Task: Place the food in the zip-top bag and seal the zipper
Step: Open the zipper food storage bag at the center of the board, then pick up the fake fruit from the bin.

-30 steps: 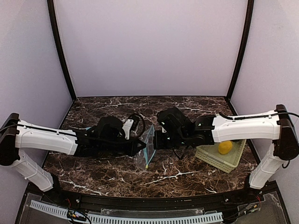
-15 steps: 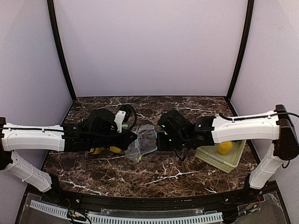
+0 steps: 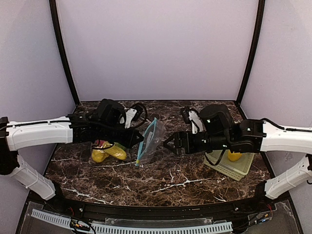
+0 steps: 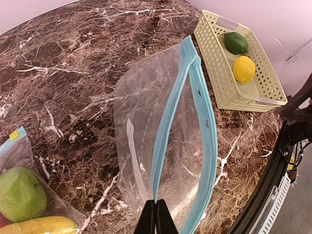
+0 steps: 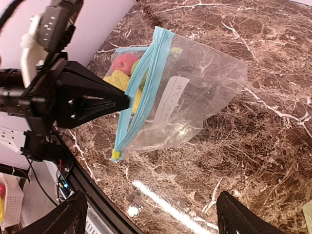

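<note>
Zip-top bag in left gripper; zipper runs near-far, slanted.

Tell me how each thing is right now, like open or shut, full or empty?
Clear bag: empty, mouth open, held up by its blue zipper edge.
Left gripper: shut, pinching that zipper edge.
Right gripper: open, holding nothing.
Second bag: lying down, fruit inside; can't tell if zipped.
Basket: holds a lemon and a lime.
</note>
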Motion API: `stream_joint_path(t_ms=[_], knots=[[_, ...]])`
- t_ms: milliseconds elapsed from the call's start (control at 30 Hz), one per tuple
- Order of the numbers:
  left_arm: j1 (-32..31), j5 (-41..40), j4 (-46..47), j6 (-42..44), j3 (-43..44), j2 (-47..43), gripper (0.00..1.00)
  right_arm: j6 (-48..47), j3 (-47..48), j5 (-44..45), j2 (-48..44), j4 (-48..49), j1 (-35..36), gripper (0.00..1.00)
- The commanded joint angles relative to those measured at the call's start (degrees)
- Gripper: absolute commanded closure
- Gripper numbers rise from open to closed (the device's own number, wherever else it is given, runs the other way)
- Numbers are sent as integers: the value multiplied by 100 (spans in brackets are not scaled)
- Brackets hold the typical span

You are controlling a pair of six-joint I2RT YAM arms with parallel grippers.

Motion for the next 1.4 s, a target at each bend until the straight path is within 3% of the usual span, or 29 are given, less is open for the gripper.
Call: stream_joint_path(t_ms=[0, 200, 400, 567, 733, 1100, 1367], knots=[[324, 650, -872, 620, 586, 65, 99, -4, -380, 386, -718, -439, -65, 7], [463, 226, -1623, 1465, 1132, 115, 99, 552, -614, 1344, -1423, -1971, -775, 4], [488, 177, -1354, 1707, 877, 262, 99, 598, -1149, 1202, -1851, -2632, -2154, 2], [488, 561, -937, 1621, 475, 360, 99, 302, -1613, 787, -1907, -2538, -3524, 1], [488, 716, -774, 1566, 328, 444, 99, 133, -1844, 937, -1755, -2338, -4192, 1], [488, 1001, -727, 1529, 281, 571, 99, -253, -2200, 577, -793, -1366, -4952, 7], [488, 1027, -728, 1547, 285, 559, 99, -393, -2206, 537, -243, -965, -5098, 10]])
